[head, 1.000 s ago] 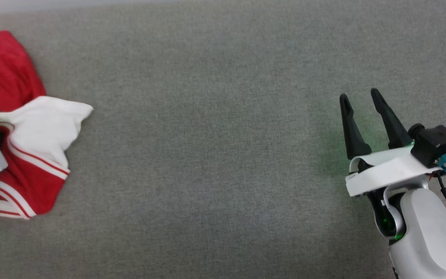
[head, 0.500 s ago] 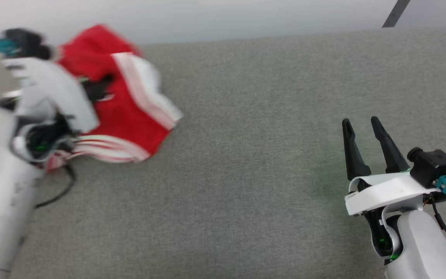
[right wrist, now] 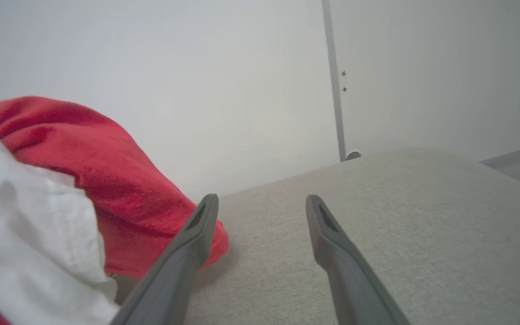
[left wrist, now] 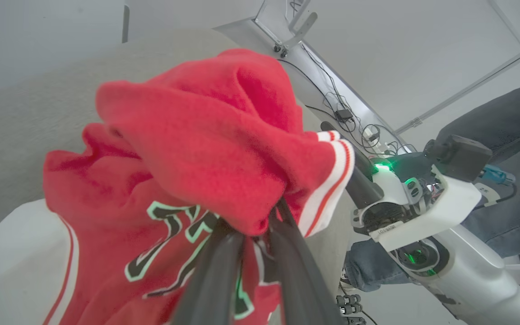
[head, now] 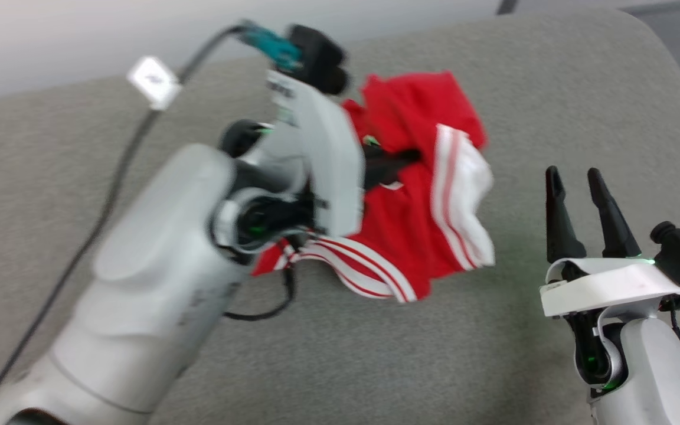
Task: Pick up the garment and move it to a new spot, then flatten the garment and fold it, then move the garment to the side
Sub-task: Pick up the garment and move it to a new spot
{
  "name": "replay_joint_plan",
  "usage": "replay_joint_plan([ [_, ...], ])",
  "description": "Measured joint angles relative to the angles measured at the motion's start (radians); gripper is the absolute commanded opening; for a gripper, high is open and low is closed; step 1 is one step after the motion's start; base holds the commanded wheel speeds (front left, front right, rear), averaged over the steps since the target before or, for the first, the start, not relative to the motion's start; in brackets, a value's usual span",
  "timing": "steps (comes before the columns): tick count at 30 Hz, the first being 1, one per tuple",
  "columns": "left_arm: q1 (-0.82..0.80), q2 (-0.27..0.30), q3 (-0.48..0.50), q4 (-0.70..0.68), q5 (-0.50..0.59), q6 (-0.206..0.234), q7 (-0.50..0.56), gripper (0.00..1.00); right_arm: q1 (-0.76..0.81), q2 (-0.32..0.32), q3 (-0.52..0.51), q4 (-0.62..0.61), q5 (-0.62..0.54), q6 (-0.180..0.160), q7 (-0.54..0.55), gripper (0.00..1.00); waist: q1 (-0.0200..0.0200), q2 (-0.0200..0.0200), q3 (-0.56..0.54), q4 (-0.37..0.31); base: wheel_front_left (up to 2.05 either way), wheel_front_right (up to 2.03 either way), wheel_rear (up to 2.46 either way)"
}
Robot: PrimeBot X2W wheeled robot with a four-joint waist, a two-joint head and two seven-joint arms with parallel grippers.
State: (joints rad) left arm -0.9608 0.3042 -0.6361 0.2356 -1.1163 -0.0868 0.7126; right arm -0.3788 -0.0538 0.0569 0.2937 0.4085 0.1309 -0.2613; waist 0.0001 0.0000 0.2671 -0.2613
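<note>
Red cloth of the garment (head: 411, 242) is bunched between the nearly closed fingers of the left gripper (left wrist: 253, 221), the bundle held high over the middle of the grey padded surface (head: 523, 77). It hangs just to the left of the right gripper (head: 573, 177), which stands spread wide and empty (its left finger almost against a red fold in its own wrist view). Crumpled, it shows no readable long axis; the white sleeve (head: 464, 195) faces the right arm, likely the handier one for spreading.
</note>
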Motion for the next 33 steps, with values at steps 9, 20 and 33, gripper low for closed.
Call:
replay_joint_plan([
  [9, -0.067, -0.079, -0.094, 0.259, 0.075, -0.037, -0.093, 0.0, -0.001, 0.001, 0.008, -0.022, 0.086, 0.0, 0.0, 1.0, 0.0, 0.0, 0.06, -0.115, 0.0, 0.0, 0.0],
  [20, -0.133, -0.04, -0.241, 0.55, 0.159, -0.043, -0.174, 0.0, -0.001, 0.001, 0.019, -0.041, 0.142, 0.0, 0.0, 1.0, 0.0, 0.0, 0.125, -0.222, 0.0, 0.0, 0.0],
  [33, -0.237, -0.029, -0.435, 0.611, 0.145, -0.05, -0.184, 0.37, -0.019, 0.001, 0.042, -0.047, 0.173, 0.0, 0.0, 1.0, 0.0, 0.0, 0.201, -0.265, 0.0, 0.0, 0.0],
])
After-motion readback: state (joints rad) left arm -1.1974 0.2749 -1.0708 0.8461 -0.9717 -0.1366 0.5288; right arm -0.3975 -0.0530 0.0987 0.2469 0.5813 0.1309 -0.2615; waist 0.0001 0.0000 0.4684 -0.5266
